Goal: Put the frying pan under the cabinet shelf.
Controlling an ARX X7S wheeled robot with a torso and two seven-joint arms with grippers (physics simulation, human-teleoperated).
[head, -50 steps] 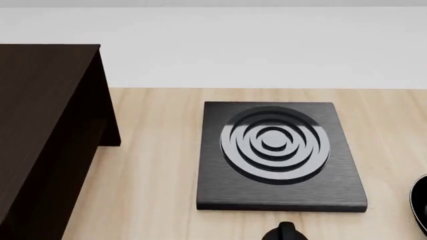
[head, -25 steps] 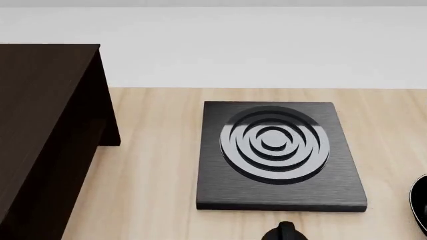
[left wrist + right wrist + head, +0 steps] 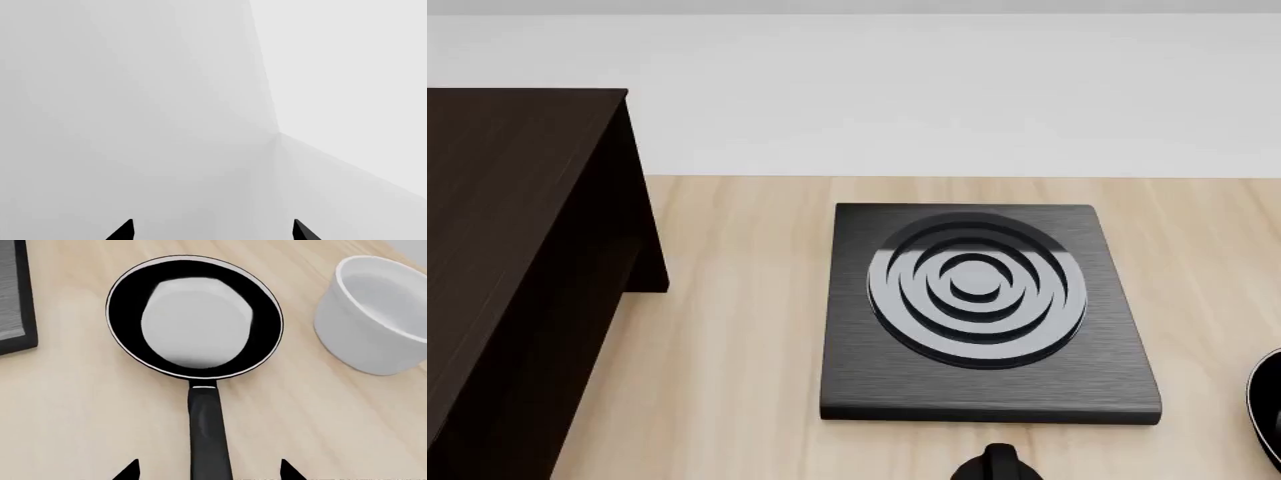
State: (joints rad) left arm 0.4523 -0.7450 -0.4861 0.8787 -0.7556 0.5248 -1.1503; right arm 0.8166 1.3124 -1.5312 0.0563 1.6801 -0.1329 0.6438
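Observation:
The frying pan (image 3: pixel 193 320) lies flat on the wooden table, black with a thin white rim and a pale glossy inside. Its long handle (image 3: pixel 209 435) runs straight toward my right gripper (image 3: pixel 209 471), which is open, its two tips standing either side of the handle without touching it. In the head view only the pan's edge (image 3: pixel 1269 410) shows at the far right. The dark cabinet shelf (image 3: pixel 507 260) stands at the left of the table. My left gripper (image 3: pixel 213 231) is open with nothing between its tips, facing blank pale walls.
A black square burner plate (image 3: pixel 981 310) with concentric rings sits mid-table between cabinet and pan. A white bowl (image 3: pixel 380 315) stands close beside the pan. A small black rounded part (image 3: pixel 994 465) shows at the head view's bottom edge.

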